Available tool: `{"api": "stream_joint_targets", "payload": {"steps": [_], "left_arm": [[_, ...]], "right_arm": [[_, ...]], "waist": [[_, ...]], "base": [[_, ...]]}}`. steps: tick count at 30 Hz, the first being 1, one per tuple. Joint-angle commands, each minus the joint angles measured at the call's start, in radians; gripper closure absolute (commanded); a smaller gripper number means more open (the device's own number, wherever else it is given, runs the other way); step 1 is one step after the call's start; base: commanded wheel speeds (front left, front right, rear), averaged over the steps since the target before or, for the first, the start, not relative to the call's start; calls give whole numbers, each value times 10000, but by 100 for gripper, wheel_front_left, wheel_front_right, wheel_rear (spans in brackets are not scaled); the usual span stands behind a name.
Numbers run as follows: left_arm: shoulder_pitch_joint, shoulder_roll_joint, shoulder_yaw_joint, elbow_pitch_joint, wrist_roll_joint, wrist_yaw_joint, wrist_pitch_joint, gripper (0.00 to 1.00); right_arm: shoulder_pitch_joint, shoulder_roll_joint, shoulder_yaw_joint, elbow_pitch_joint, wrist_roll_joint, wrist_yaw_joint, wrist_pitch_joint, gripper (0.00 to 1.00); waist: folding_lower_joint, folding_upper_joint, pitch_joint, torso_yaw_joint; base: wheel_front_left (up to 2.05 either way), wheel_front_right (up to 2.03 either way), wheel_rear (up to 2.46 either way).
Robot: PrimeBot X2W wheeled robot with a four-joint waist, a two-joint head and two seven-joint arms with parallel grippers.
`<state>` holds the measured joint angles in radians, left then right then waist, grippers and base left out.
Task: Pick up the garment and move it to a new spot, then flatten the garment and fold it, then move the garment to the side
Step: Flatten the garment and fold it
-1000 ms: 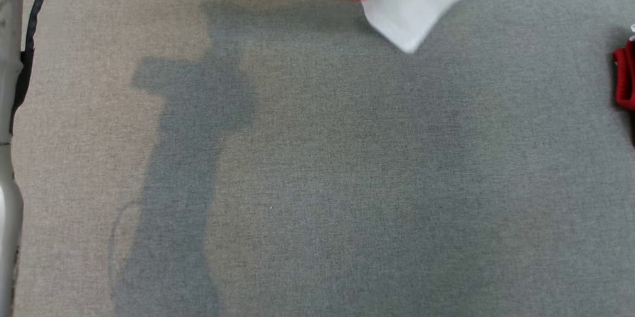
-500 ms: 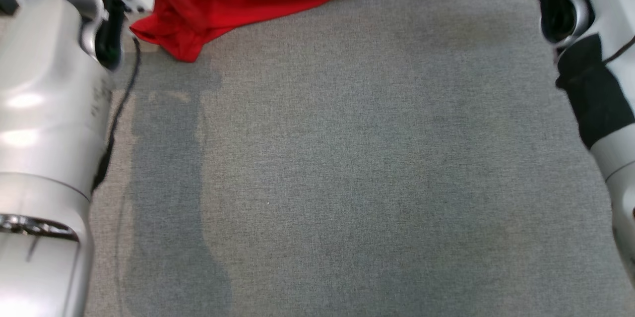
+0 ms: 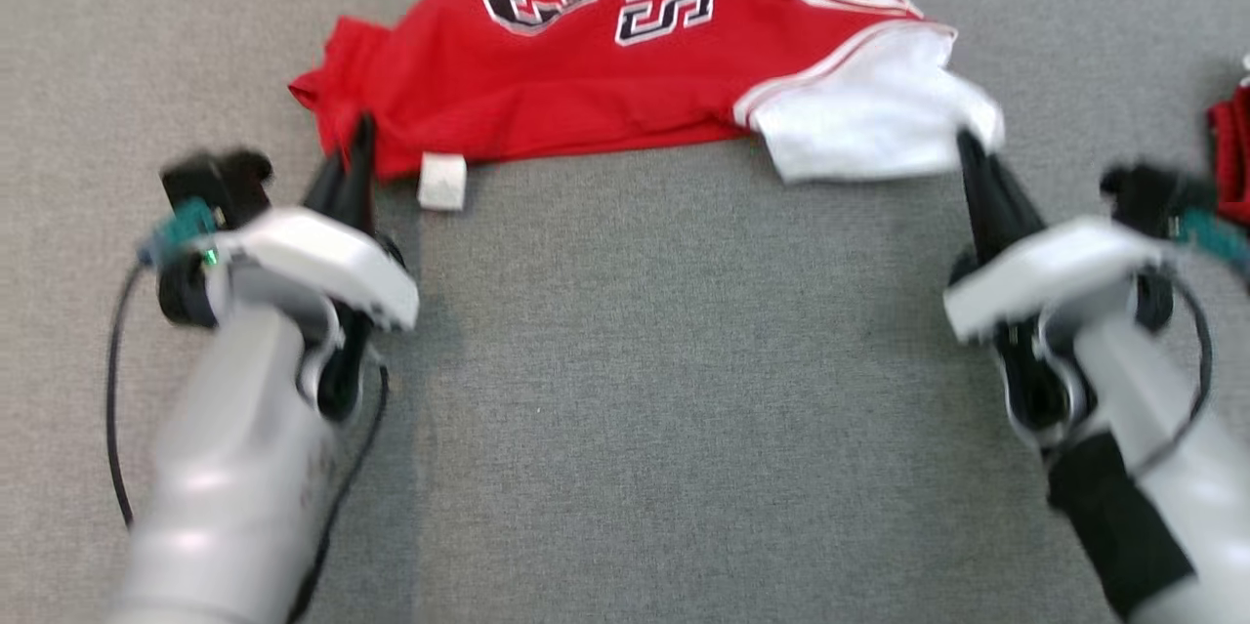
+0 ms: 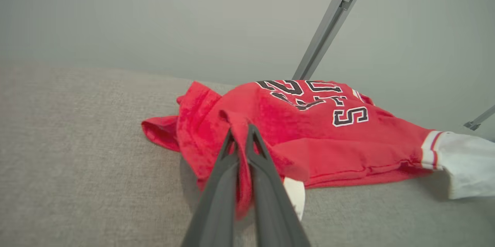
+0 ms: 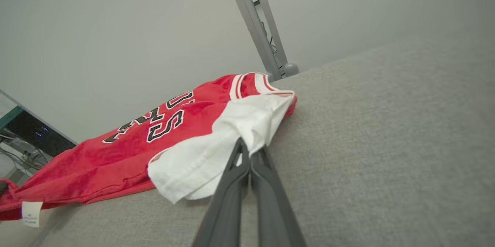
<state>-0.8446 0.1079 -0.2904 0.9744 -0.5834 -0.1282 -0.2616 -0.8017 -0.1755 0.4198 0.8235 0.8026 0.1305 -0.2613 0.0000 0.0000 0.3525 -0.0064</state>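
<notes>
The garment (image 3: pixel 625 67) is a red jersey with black-and-white lettering and a white sleeve (image 3: pixel 879 116). It lies spread on the grey fabric surface (image 3: pixel 684 360) at the far middle of the head view. My left gripper (image 3: pixel 356 141) is shut on the red hem at its left corner; the left wrist view shows red cloth (image 4: pixel 309 131) pinched between the fingers of the left gripper (image 4: pixel 239 133). My right gripper (image 3: pixel 967 145) is shut on the white sleeve, and in the right wrist view the right gripper (image 5: pixel 249 148) pinches white cloth (image 5: pixel 216 154).
A white label (image 3: pixel 441 182) hangs from the jersey's near edge. Another red item (image 3: pixel 1232 155) sits at the right edge. Metal frame posts (image 4: pixel 328 26) (image 5: pixel 259 26) rise behind the surface's far edge. Bare grey fabric stretches between my arms.
The garment has come down from the top of the view and now lies spread on the surface. Both arms have swung low into view, still holding its near corners.
</notes>
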Motion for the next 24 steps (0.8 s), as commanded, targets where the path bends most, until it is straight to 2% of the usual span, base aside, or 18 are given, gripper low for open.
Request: {"api": "stream_joint_targets", "payload": {"steps": [1,2,3,7,12,14,17,24], "left_arm": [[883,-27,135,-751,204,-32,-36,100],[1765,-16,270,-1515,336,-33,-36,100],[1765,-16,270,-1515,336,-33,-36,100],[3371,228,664,-3127,512,-21,-39,100],[5016,732,679,-4899,800,251,166,100],[5585,990,623,-5732,871,481,558,100],[6525,1334,658,-7111,941,871,1151,100],[9057,1746,857,-10475,962,2178,2484,100]], "right_arm": [[1166,-211,-223,-837,132,5,-42,100],[2305,-281,-487,-1674,211,5,-45,100],[2305,-281,-487,-1674,211,5,-45,100],[4352,-374,-1037,-3173,268,5,-45,100],[6405,-627,-1635,-4564,-190,5,33,100],[7031,-702,-1869,-5144,-705,5,242,100],[8022,-482,-2373,-6064,-1235,5,840,100],[10296,535,-3492,-8491,-2327,5,2726,100]], "waist": [[0,0,-425,-1],[0,0,-672,-36],[0,0,-672,-36],[0,0,-1141,-124],[0,0,-1668,-149],[0,0,-1853,-145],[0,0,-2124,-180],[0,0,-2714,-332]], "base": [[0,0,0],[0,0,0],[0,0,0],[0,0,0],[0,0,0],[0,0,0],[0,0,0],[0,0,0]]}}
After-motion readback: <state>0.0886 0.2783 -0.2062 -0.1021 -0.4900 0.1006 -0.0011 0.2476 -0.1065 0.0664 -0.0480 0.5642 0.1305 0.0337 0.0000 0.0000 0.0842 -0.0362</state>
